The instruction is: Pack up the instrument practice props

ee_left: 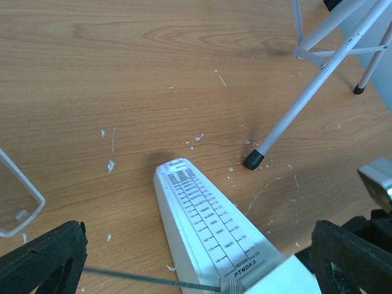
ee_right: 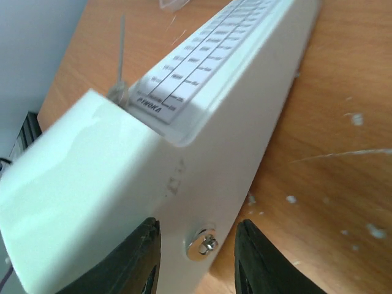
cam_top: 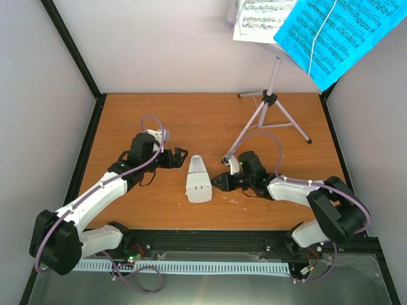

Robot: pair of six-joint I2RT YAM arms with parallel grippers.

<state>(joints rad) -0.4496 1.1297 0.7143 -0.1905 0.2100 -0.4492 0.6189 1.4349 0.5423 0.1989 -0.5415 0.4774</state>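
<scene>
The white pyramid metronome (cam_top: pixel 197 181) lies face up mid-table, narrow end pointing away; its scale and thin pendulum rod show in the left wrist view (ee_left: pixel 211 226). Its clear cover (ee_left: pixel 15 196) lies off it on the wood to the left. My left gripper (cam_top: pixel 175 159) is open beside the metronome's narrow end, fingers spread wide (ee_left: pixel 196 269). My right gripper (cam_top: pixel 219 181) is partly open, its jaws (ee_right: pixel 195 263) on either side of the metal winding key (ee_right: pixel 202 244) on the metronome's side, not touching it. The lilac music stand (cam_top: pixel 270 101) stands at the back right, holding white pages (cam_top: pixel 261 19) and blue pages (cam_top: pixel 337 35).
One stand leg ends in a black foot (ee_left: pixel 252 160) on the wood to the right of the metronome's narrow end. Black frame rails edge the table (cam_top: pixel 159 121), with pale walls on the left, back and right. Small white flecks dot the wood.
</scene>
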